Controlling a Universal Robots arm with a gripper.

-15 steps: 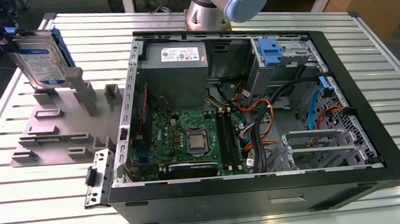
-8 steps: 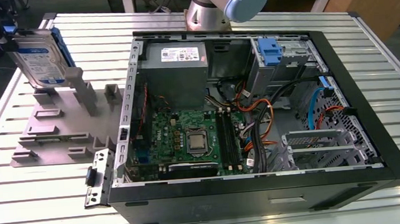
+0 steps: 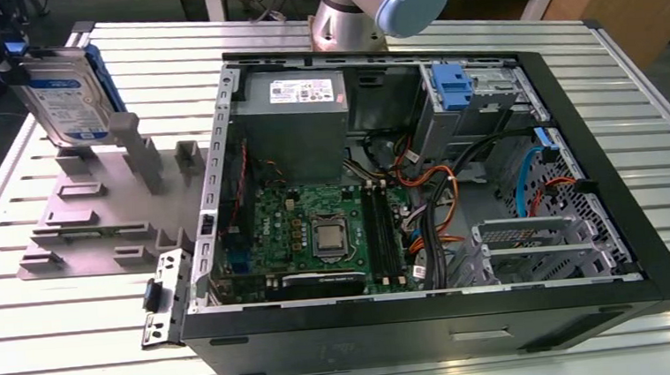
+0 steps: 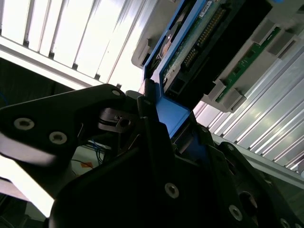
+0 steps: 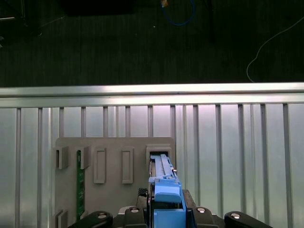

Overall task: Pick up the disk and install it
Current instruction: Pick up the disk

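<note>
The disk point(image 3: 69, 91), a silver drive with a white-and-blue label and a blue carrier frame, stands upright at the exterior view's far left. My gripper point(image 3: 4, 58) is shut on its top edge. Its lower end hangs right over the grey slotted holder point(image 3: 90, 224); I cannot tell whether it still touches the slot. In the first wrist view the disk point(image 5: 163, 173) is seen edge-on, with my gripper point(image 5: 166, 211) clamped on the blue carrier tab. In the second wrist view my gripper point(image 4: 166, 124) grips the disk's blue frame point(image 4: 173, 114).
An open computer case point(image 3: 620, 221) lies on the slatted aluminium table point(image 3: 648, 112), with a drive bay holding a blue tab point(image 3: 452, 86) at its far corner. The arm's base point(image 3: 358, 9) stands behind the case. A green board point(image 5: 80, 185) sits in another holder slot.
</note>
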